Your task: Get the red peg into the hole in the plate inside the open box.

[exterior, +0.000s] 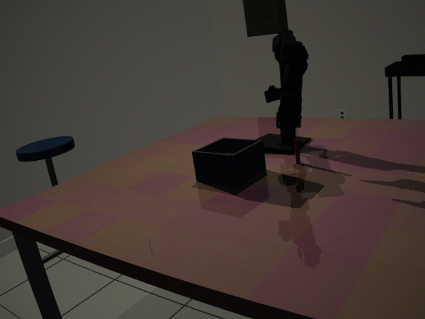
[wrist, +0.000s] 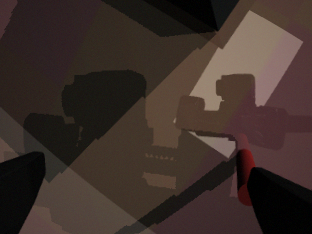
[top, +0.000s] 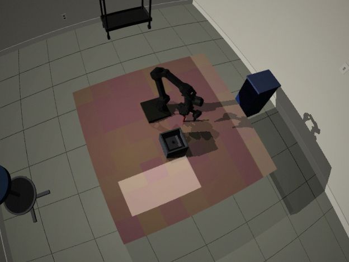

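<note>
An open, empty end effector (top: 189, 115) (wrist: 149, 171) hangs over the counter (top: 126, 152) (exterior: 164, 219) near a red peg (top: 184, 118) (exterior: 297, 151) (wrist: 245, 175), which stands upright, right of the open box (top: 173, 152) (exterior: 228, 170). The grasp appears to be the step in hand; the fingers likely need centering on the peg before closing.

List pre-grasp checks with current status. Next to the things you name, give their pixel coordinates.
1. Gripper (top: 189, 115) (wrist: 149, 171) open, nothing between the fingers: ok
2. Red peg (top: 184, 118) (exterior: 296, 151) (wrist: 245, 172) upright on the table: ok
3. Peg centred between the fingers in the wrist view: not ok, it shows at the right edge, partly behind that finger
4. Finger clear of peg, no contact: cannot tell
5. Box (top: 177, 153) (exterior: 226, 168) (wrist: 200, 12) open at the top: ok
6. Hole (top: 173, 141) in the bottom plate unblocked: ok
</note>
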`<action>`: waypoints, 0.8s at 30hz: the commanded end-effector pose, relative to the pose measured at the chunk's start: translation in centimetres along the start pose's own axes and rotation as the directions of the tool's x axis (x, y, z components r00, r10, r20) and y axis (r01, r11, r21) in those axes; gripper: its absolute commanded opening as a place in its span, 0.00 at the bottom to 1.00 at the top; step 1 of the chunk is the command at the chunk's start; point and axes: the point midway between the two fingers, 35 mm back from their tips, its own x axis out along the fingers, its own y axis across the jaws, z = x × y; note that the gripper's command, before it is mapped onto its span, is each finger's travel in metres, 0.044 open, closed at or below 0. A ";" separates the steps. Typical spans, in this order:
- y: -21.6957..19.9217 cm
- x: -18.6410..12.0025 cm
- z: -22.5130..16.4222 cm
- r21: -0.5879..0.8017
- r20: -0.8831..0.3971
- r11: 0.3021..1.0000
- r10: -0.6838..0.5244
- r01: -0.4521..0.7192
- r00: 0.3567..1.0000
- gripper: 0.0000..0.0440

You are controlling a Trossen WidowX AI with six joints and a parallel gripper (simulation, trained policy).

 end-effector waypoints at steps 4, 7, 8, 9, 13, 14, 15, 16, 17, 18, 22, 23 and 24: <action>-2.6 1.8 -0.9 -0.121 0.021 0.986 -0.113 0.115 0.993 1.00; -3.3 2.7 -1.3 -0.157 0.025 0.979 -0.129 0.131 0.991 1.00; -3.5 3.1 -1.4 -0.167 0.026 0.977 -0.132 0.134 0.991 1.00; -3.7 3.5 -1.5 -0.176 0.027 0.975 -0.134 0.137 0.991 1.00; -4.7 5.2 -1.9 -0.202 0.027 0.969 -0.139 0.141 0.990 1.00; -4.9 5.6 -1.9 -0.205 0.026 0.968 -0.139 0.141 0.990 1.00; -5.1 6.0 -2.0 -0.208 0.026 0.968 -0.138 0.141 0.990 1.00; -5.2 6.4 -2.1 -0.211 0.025 0.967 -0.138 0.140 0.990 1.00; -5.4 6.7 -2.2 -0.213 0.023 0.967 -0.138 0.139 0.990 1.00; -5.6 7.0 -2.3 -0.214 0.022 0.967 -0.137 0.139 0.990 0.99; -6.0 7.9 -2.5 -0.210 0.015 0.967 -0.142 0.142 0.990 0.85; -6.1 8.0 -2.5 -0.208 0.011 0.967 -0.147 0.146 0.989 0.79; -6.2 8.1 -2.5 -0.207 0.007 0.967 -0.153 0.151 0.988 0.73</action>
